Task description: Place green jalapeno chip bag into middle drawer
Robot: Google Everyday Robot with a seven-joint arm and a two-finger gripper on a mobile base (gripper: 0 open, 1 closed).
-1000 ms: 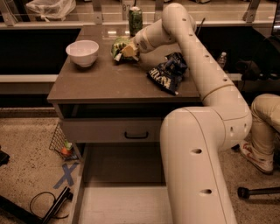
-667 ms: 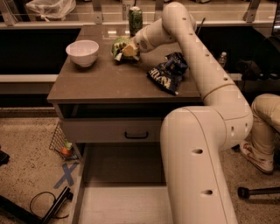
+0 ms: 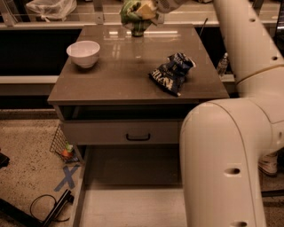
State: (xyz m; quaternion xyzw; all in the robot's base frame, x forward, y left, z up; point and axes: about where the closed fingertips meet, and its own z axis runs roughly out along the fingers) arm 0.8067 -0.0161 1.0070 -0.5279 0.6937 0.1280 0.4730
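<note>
The green jalapeno chip bag [image 3: 132,13] hangs in the air above the far edge of the table, at the top of the camera view. My gripper [image 3: 143,9] is shut on it, with a yellowish finger pad on the bag's right side. The arm reaches in from the upper right. The middle drawer [image 3: 133,201] stands pulled out at the bottom of the view, with a pale flat floor and a thin left wall. My arm's large white body covers its right part.
A white bowl [image 3: 83,52] sits at the table's left rear. A dark blue chip bag [image 3: 172,73] lies right of centre. A green can's base [image 3: 137,32] shows behind the held bag. A closed drawer front with a black handle [image 3: 138,137] is below the tabletop [image 3: 120,75].
The gripper has lifted the green bag off the tabletop, up and slightly to the right, so it now hangs in front of the can. Bowl and blue bag have not moved.
</note>
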